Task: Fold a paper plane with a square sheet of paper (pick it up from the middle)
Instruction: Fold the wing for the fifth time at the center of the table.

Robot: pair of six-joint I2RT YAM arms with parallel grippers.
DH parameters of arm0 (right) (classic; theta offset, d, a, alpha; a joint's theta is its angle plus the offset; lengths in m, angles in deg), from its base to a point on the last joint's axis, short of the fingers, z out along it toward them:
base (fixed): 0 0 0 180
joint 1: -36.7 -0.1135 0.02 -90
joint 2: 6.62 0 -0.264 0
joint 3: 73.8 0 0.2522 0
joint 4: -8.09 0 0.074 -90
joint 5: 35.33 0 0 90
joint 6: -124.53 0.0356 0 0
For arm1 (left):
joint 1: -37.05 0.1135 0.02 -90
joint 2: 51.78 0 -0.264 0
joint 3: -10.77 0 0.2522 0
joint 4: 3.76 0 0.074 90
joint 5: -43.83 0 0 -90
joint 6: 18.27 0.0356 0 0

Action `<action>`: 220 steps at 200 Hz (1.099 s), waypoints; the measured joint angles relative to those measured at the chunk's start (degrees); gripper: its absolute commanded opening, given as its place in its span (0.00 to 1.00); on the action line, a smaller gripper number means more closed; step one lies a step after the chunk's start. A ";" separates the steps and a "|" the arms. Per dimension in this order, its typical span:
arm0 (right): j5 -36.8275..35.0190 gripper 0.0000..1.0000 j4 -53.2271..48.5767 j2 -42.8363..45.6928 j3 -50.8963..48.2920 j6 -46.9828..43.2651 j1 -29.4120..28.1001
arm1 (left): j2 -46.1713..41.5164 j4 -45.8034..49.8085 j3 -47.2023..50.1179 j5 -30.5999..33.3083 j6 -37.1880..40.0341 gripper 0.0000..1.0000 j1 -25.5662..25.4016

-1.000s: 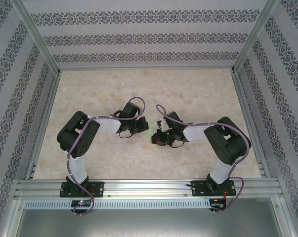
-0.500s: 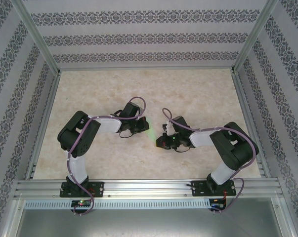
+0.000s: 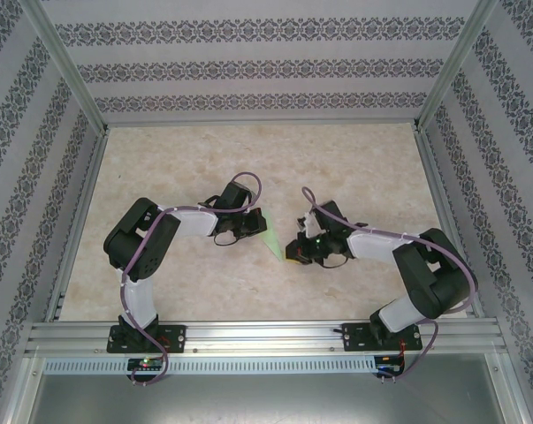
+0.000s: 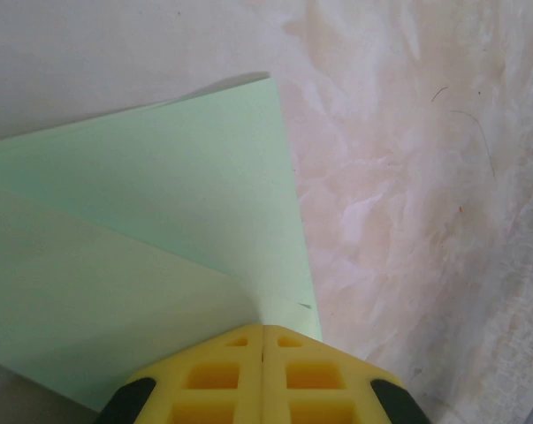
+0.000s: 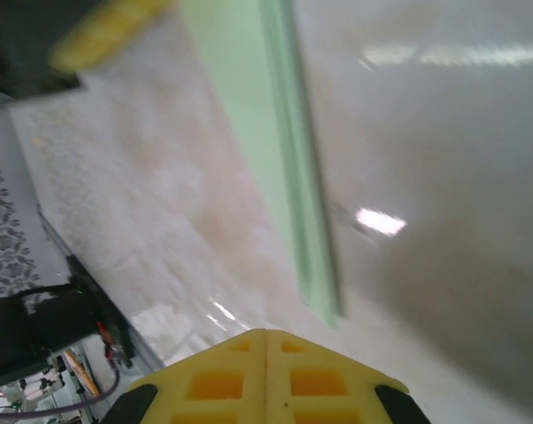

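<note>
The square sheet of paper is pale green and folded, with a crease running into my left gripper. That gripper is shut on the paper's near edge. From above, the paper pokes out to the right of the left gripper at mid-table. My right gripper sits just right of the paper, shut with nothing between its fingers. In the right wrist view, the paper appears edge-on ahead of the right gripper, a short way off. A yellow fingertip of the left gripper shows at the top left.
The marbled beige table is bounded by aluminium rails at the front and patterned walls on three sides. Both arm bases sit on the front rail. Purple cables loop over each wrist.
The right arm has swung its elbow out to the right and its gripper has drawn slightly right, away from the paper. More of the green paper shows between the grippers. The left arm has stayed put.
</note>
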 measured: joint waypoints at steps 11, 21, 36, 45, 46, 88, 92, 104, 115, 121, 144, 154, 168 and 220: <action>0.07 0.06 0.31 -0.72 2.58 0.00 -0.02 | 0.00 0.02 0.00 -0.02 0.00 0.03 0.00; 0.24 0.04 1.44 -2.34 4.42 0.15 -0.04 | 0.02 0.02 -0.02 -0.02 0.00 0.03 0.00; 0.39 0.04 3.48 -5.70 5.86 0.81 -0.39 | 0.02 0.02 -0.04 -0.02 0.02 0.03 0.02; 0.39 0.04 4.13 -7.91 6.25 1.29 -0.81 | 0.04 0.02 -0.04 -0.04 0.02 0.03 0.02; 0.39 0.04 4.17 -8.11 6.27 1.33 -0.81 | 0.04 0.02 -0.04 -0.02 0.02 0.04 0.02; 0.37 0.04 3.96 -14.97 7.67 1.46 -2.67 | 0.11 0.15 -0.20 -0.04 0.00 0.04 0.04; 0.44 0.04 3.96 -15.10 7.69 1.44 -2.67 | 0.11 0.15 -0.20 -0.04 0.00 0.03 0.04; 0.46 0.04 3.93 -15.13 7.74 1.25 -2.67 | 0.11 0.17 -0.20 -0.02 0.00 0.03 0.04; 0.44 0.04 4.24 -15.10 7.45 1.18 -2.67 | 0.11 0.17 -0.20 -0.02 0.02 0.03 0.04; 0.46 0.04 4.76 -14.99 7.06 1.09 -2.67 | 0.11 0.17 -0.20 0.00 0.02 0.03 0.04; 0.39 0.05 8.61 -13.66 3.93 1.05 -2.64 | 0.11 0.26 -0.26 0.02 0.07 0.03 0.04; 0.39 0.05 10.19 -12.59 2.03 1.09 -2.62 | 0.11 0.28 -0.26 0.02 0.17 0.03 0.04; 0.35 0.05 12.00 -10.75 -0.83 1.11 -2.54 | 0.11 0.33 -0.26 0.02 0.22 0.03 0.04; 0.17 0.06 9.05 -4.17 -6.40 1.25 -2.23 | 0.13 0.48 -0.39 -0.04 0.68 0.04 0.04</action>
